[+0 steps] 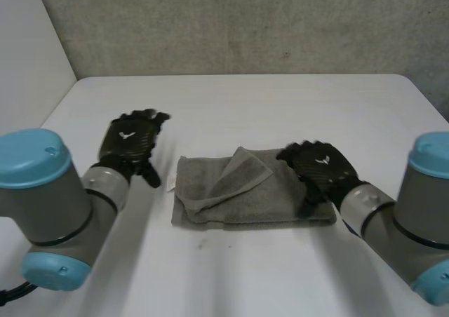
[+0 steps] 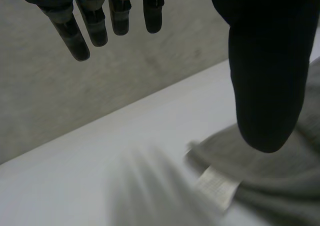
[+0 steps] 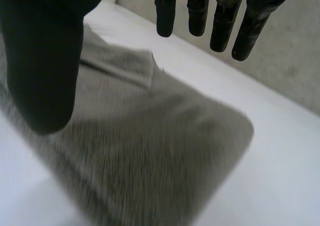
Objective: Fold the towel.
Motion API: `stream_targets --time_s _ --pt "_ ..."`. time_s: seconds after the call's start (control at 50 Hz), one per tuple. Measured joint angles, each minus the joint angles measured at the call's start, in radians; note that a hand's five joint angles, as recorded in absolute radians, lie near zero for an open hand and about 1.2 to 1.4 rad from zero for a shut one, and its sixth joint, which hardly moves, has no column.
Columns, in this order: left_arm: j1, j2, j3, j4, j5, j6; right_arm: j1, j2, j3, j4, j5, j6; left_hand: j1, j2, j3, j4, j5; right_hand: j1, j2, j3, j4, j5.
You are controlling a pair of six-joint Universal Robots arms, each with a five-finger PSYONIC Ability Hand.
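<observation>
Plain mid-grey over the whole towel, one shade throughout. White with a fine grid pattern on the label at the towel's 9 o'clock edge. Black on the left hand and the right hand, with a small white mark on the back of each. Grey on the arm joints, light blue on the caps. White on the table. Mottled grey with darker specks on the wall at 12 o'clock, pale off-white on the side wall at 10 o'clock.

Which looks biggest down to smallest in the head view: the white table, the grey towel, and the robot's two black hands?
1. white table
2. grey cloth towel
3. black left hand and black right hand: they look about alike, so no ranking between them.
</observation>
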Motion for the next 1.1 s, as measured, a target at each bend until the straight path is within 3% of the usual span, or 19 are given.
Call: stream_targets --time_s 0.22,0.34,0.5,0.58,0.7,0.74,0.78,0.86,1.1 --pt "-0.196 -0.136 0.172 -0.033 0.1 -0.079 -0.075 -0.001 0.099 -0.033 -0.018 -0.004 0.0 0.008 0.003 0.002 0.0 0.001 0.004 0.006 0.002 0.003" --pt "-0.234 -0.243 0.264 -0.072 0.111 -0.075 -0.071 0.0 0.114 -0.063 -0.008 -0.006 0.0 0.01 0.005 0.002 0.0 0.072 0.112 0.124 0.1 0.102" --pt "-0.23 -0.387 0.39 -0.11 0.09 -0.067 -0.064 0.0 0.136 -0.09 0.0 -0.008 0.004 0.019 0.015 0.014 0.0 0.102 0.135 0.155 0.132 0.141" --pt "-0.207 -0.427 0.44 -0.11 0.031 -0.066 -0.06 0.002 0.14 -0.097 0.01 -0.012 0.004 0.023 0.019 0.015 0.0 0.161 0.206 0.22 0.197 0.192" --pt "-0.168 -0.441 0.468 -0.108 -0.057 -0.065 -0.058 0.005 0.147 -0.119 0.036 -0.039 0.004 0.023 0.019 0.016 0.0 0.313 0.393 0.402 0.373 0.355" --pt "-0.152 -0.441 0.469 -0.109 -0.094 -0.065 -0.058 0.005 0.151 -0.133 0.055 -0.063 0.004 0.023 0.019 0.019 0.0 0.474 0.587 0.593 0.56 0.533" --pt "-0.141 -0.439 0.467 -0.109 -0.119 -0.065 -0.058 0.005 0.153 -0.142 0.068 -0.081 0.004 0.023 0.019 0.019 0.0 0.525 0.64 0.647 0.625 0.597" --pt "-0.125 -0.434 0.455 -0.118 -0.17 -0.064 -0.059 0.004 0.159 -0.165 0.106 -0.144 0.004 0.023 0.019 0.019 0.0 0.707 0.942 0.946 0.929 0.885" --pt "-0.124 -0.262 0.269 -0.184 -0.207 -0.074 -0.016 0.001 0.062 -0.179 0.18 -0.5 0.0 0.017 0.016 0.015 0.0 0.707 0.953 0.967 0.953 0.916"
